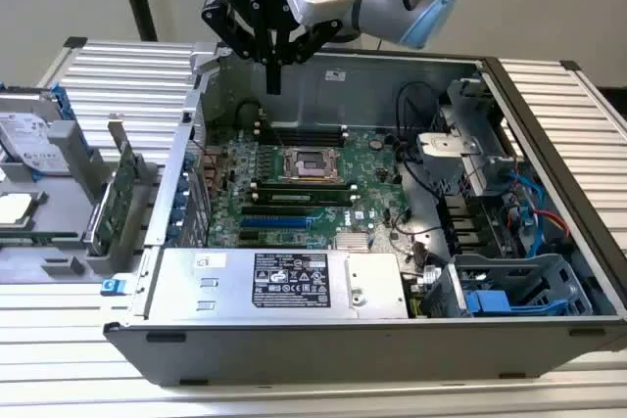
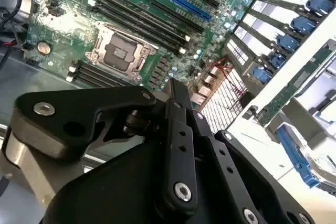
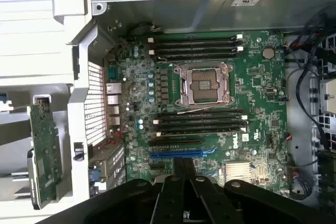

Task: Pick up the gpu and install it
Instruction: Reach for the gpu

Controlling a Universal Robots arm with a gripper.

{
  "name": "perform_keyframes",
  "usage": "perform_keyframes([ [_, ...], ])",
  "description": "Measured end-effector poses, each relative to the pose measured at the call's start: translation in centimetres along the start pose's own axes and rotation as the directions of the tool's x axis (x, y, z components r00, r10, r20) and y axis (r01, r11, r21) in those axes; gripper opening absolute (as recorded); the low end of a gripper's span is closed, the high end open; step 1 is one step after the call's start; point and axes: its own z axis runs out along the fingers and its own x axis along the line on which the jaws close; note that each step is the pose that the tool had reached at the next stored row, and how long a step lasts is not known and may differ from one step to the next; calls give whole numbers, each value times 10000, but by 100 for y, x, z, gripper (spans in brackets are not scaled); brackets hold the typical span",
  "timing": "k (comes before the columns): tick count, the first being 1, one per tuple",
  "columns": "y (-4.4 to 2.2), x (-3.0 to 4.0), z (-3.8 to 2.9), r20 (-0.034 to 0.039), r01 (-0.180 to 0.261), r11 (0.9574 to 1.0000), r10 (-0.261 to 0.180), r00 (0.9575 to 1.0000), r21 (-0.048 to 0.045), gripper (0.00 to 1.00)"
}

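The gpu (image 1: 121,195) is noted standing on edge in a grey holder (image 1: 69,242) outside the open computer case (image 1: 392,80), just beside the case's slotted end wall on the exterior view's left; it is also seen in the first wrist view (image 3: 43,153) and in the second wrist view (image 2: 294,85). The gripper (image 1: 274,75) is seen above the case's far wall, well apart from the gpu, with its fingers pressed together and nothing between them; the closed fingers are shown in both wrist views (image 3: 184,174) (image 2: 177,95), pointing down over the case interior. One gpu is counted, untouched and not seated in the case. Inside the case one green motherboard (image 1: 372,159) is laid flat, with one bare processor socket (image 1: 312,163) near its middle and one long blue slot (image 3: 181,153) on the side of the socket away from the far wall. At least five blue clips (image 2: 304,24) are counted along the case's slotted end wall. One silver power supply (image 1: 284,281) is fitted along the case's near wall, and one grey drive cage (image 1: 514,301) with a blue piece in it is set in the case's near corner on the exterior view's right, with black cables beside it. Outside the case, beyond the grey holder, one hard drive (image 1: 29,134) is seen.
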Motion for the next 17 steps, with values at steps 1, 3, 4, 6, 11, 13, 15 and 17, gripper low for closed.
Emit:
perform_keyframes([
  [1, 0, 0, 0, 0, 0, 10000, 0, 10000, 0, 0],
  [3, 0, 0, 0, 0, 0, 10000, 0, 10000, 0, 0],
  [4, 0, 0, 0, 0, 0, 10000, 0, 10000, 0, 0],
  [6, 0, 0, 0, 0, 0, 10000, 0, 10000, 0, 0],
  [11, 0, 0, 0, 0, 0, 10000, 0, 10000, -1, 0],
  [13, 0, 6, 0, 0, -2, 10000, 2, 10000, 0, 0],
  [15, -1, 14, 0, 0, 0, 10000, 0, 10000, -1, 0],
  [17, -1, 21, 0, 0, 0, 10000, 0, 10000, 0, 0],
])
